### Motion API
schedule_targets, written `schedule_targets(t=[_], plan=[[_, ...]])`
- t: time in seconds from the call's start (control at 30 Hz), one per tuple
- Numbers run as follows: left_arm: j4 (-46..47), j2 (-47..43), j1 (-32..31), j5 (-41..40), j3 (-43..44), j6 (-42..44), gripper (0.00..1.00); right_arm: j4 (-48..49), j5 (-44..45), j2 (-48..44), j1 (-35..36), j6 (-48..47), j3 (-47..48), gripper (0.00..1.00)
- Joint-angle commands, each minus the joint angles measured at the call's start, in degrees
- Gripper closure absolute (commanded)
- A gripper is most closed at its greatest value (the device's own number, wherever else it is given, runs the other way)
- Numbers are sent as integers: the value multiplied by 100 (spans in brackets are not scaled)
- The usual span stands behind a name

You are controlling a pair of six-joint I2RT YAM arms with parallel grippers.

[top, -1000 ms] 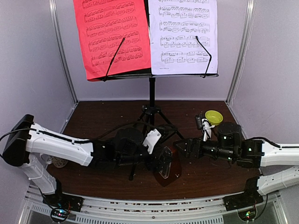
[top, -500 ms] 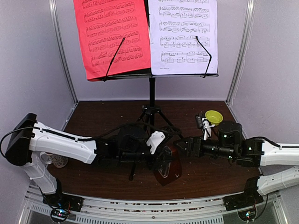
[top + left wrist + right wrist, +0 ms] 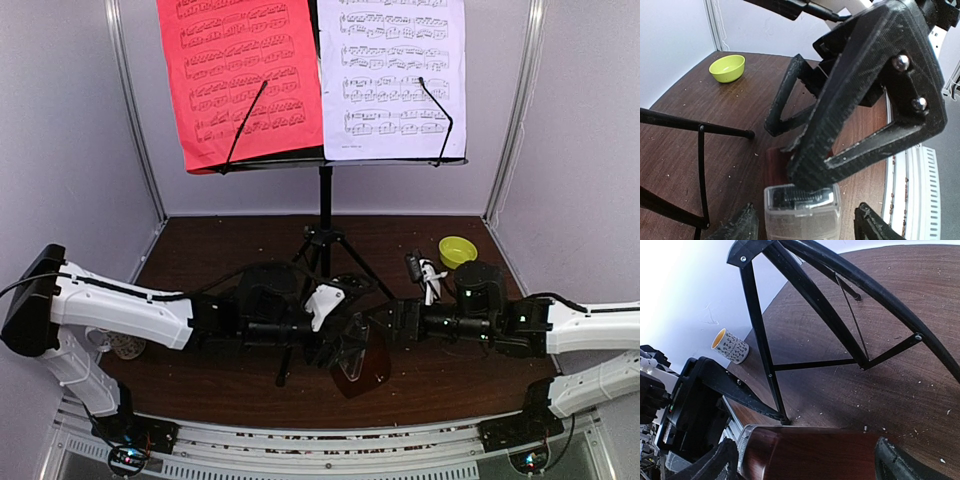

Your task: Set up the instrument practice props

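Your tabletop (image 3: 220,250) is dark brown wood grain, flecked all over with pale specks. It sits in a booth of plain pale walls (image 3: 60,150) on three sides, with light metal strips (image 3: 138,130) running down the back corners. A slotted metal rail (image 3: 320,440) runs along the near edge, where both arms are bolted.

The music stand (image 3: 325,200) is at the back centre, its tripod legs (image 3: 330,245) spread on the wood. Its desk carries the red sheet (image 3: 240,70) on the left and the white sheet (image 3: 390,70) just beside it on the right, each crossed by a thin black wire arm.

The metronome (image 3: 368,360) is at the front centre of the tabletop, just in front of the tripod legs and between your two hands; from above it looks tilted. Your left hand (image 3: 345,340) comes in from the left. In its wrist view its fingers (image 3: 742,227) stand apart on either side of the metronome's pale, translucent end, with a sliver of gap on each side. Your right hand (image 3: 392,322) comes in from the right, spread very wide. In its wrist view the brown body fills the space between the fingers, and you cannot tell whether they press on it or only bracket it.

The yellow-green bowl (image 3: 458,250) sits at the back right near the wall, well apart from the metronome. The patterned mug (image 3: 731,346) stands at the left side, by your left arm.
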Motion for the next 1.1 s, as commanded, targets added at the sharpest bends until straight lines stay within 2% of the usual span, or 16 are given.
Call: schedule_targets(t=[0.0,0.17,0.5,0.8,1.07], plan=[[417,-163,30,-106,-144,-277,33,153,-117,52,-25,79,123,6],[628,-143,24,-234,-135,-499,29,208,-101,-92,-41,118,29,7],[687,-166,27,-525,-129,-619,35,78,-69,-175,-124,85,45,13],[765,-101,27,-449,-129,-658,42,17,-46,-22,-173,62,-3,21],[780,-37,28,-364,-54,-622,37,-9,-58,33,-173,38,-134,25]])
